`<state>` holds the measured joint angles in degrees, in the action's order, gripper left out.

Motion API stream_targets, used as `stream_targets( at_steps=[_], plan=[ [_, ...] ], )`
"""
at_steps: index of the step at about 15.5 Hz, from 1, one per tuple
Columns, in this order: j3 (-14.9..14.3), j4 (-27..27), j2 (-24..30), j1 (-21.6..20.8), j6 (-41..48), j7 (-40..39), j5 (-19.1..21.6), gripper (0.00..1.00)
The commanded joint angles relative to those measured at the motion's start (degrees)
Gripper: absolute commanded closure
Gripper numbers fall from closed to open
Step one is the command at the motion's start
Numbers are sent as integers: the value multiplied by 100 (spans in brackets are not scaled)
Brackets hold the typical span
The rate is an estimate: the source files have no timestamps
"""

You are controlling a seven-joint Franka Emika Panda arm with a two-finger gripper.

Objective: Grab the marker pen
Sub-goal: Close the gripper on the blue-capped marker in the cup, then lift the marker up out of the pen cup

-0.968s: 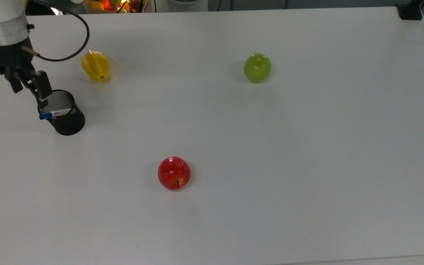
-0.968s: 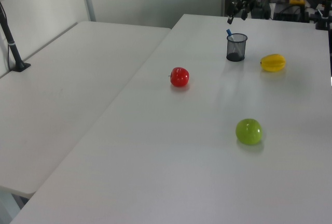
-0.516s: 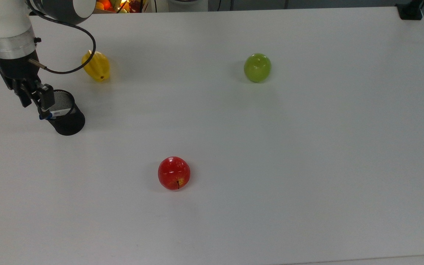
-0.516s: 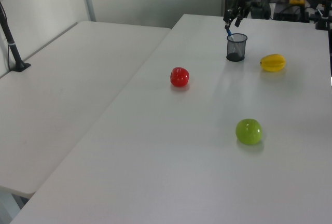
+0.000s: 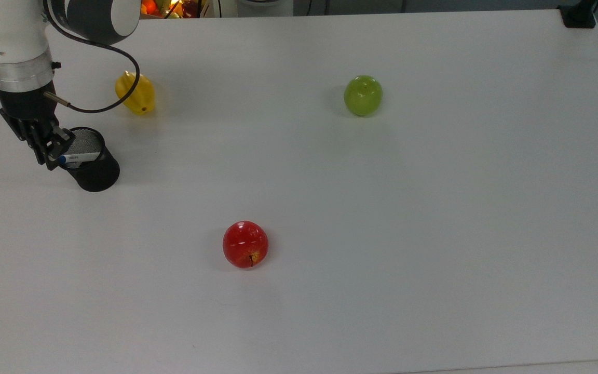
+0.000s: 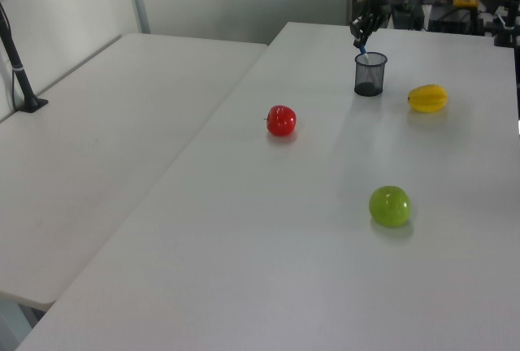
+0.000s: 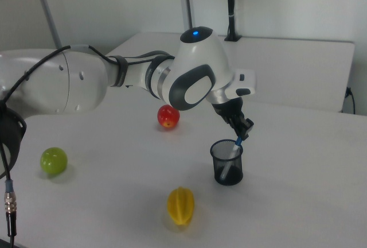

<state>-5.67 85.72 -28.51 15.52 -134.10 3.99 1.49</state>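
The marker pen (image 5: pixel 82 156) leans in a black mesh cup (image 5: pixel 96 176) at the top view's left, white barrel inside and blue cap over the rim. My gripper (image 5: pixel 56 154) comes down from above onto the cap end, fingers closed against it. In the right view the gripper (image 7: pixel 244 128) sits at the top of the blue cap (image 7: pixel 238 143), above the cup (image 7: pixel 227 165). In the left view the gripper (image 6: pixel 361 36) hangs over the cup (image 6: pixel 370 75) at the far end of the table.
On the white table (image 5: pixel 434 208) lie a yellow star fruit (image 5: pixel 135 93) just behind the cup, a green apple (image 5: pixel 363 95) toward the top view's right, and a red apple (image 5: pixel 245 244) near the middle. A black cable (image 5: pixel 107 106) loops from the arm.
The gripper has come down toward the cup's rim and its fingers have drawn together from wide apart onto the marker's blue cap. The marker pen has stayed in the cup.
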Motion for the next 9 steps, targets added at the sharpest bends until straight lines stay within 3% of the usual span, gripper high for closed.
stream_targets(
  at_steps=[1, 9],
  plan=[
    [-22, -46, -14, -49, -46, -56, -122, 81],
    [-13, -55, 346, 56, 243, -91, -35, 88]
  ],
)
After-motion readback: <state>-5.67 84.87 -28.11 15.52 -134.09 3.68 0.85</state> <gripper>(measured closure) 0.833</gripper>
